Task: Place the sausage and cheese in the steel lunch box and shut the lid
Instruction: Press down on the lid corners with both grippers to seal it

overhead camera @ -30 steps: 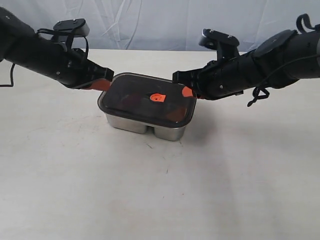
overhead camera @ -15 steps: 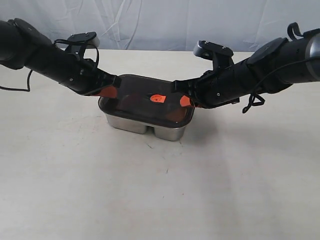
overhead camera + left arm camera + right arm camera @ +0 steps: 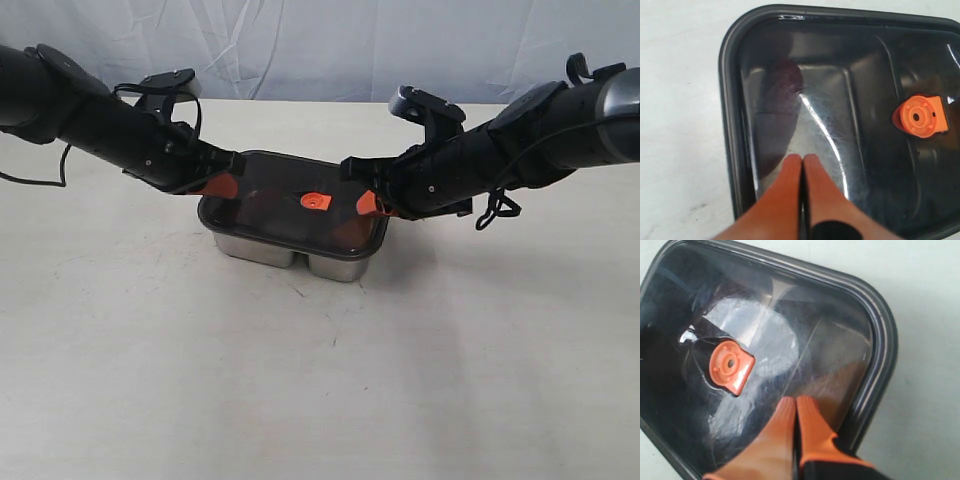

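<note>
I am looking at the dark smoky translucent rounded-rectangle lid (image 3: 275, 195), which is sitting on top of the shiny rectangular stainless steel lunch box (image 3: 300, 258), with its small orange centre tab (image 3: 316, 201) facing up. Through the tinted plastic, in the left wrist view, the glossy red toy sausage (image 3: 782, 100) is showing as a dim reddish shape lying inside the box near one end. In the right wrist view a warm brownish patch under the lid near the opposite end is reading to me as the yellow-orange wedge of toy cheese (image 3: 840, 385), though the tint is blurring its outline.

The left gripper (image 3: 803, 159) is reaching over one end of the lid with its orange fingers pressed together and nothing between them. The right gripper (image 3: 795, 402) is doing the same over the other end, closed on nothing. Both tips are appearing to rest on the lid's surface.

The box is standing near the middle of the pale off-white table (image 3: 300, 390), with a wrinkled light blue-grey cloth backdrop (image 3: 300, 40) hanging behind.
</note>
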`<state>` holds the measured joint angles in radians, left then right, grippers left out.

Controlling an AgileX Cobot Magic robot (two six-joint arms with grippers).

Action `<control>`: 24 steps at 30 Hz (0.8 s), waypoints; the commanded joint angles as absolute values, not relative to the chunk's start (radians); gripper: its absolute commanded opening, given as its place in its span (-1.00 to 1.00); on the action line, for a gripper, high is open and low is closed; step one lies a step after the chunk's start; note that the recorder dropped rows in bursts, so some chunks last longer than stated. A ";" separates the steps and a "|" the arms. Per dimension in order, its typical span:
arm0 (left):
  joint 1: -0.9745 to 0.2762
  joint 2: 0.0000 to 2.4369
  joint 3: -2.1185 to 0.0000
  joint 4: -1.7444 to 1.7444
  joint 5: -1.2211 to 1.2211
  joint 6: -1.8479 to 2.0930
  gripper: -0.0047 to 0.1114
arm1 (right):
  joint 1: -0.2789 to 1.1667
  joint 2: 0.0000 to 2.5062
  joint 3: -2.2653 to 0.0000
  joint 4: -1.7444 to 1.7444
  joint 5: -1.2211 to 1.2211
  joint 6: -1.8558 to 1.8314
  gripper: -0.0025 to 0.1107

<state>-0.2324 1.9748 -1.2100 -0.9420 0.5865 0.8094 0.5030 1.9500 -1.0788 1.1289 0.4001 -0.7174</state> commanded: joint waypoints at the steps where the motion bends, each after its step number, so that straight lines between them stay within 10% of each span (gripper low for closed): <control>1: -0.232 2.002 -1.198 -0.897 0.609 0.811 -0.92 | 0.500 1.999 -1.061 1.055 0.418 -0.684 -0.97; 24: -0.229 1.698 -1.207 -0.879 0.518 0.905 -0.92 | 0.465 1.758 -1.063 0.735 0.446 -0.614 -0.97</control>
<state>-0.2302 1.8163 -1.2072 -0.8954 0.5391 0.8751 0.4905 1.8368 -1.0669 0.8391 0.4249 -0.6428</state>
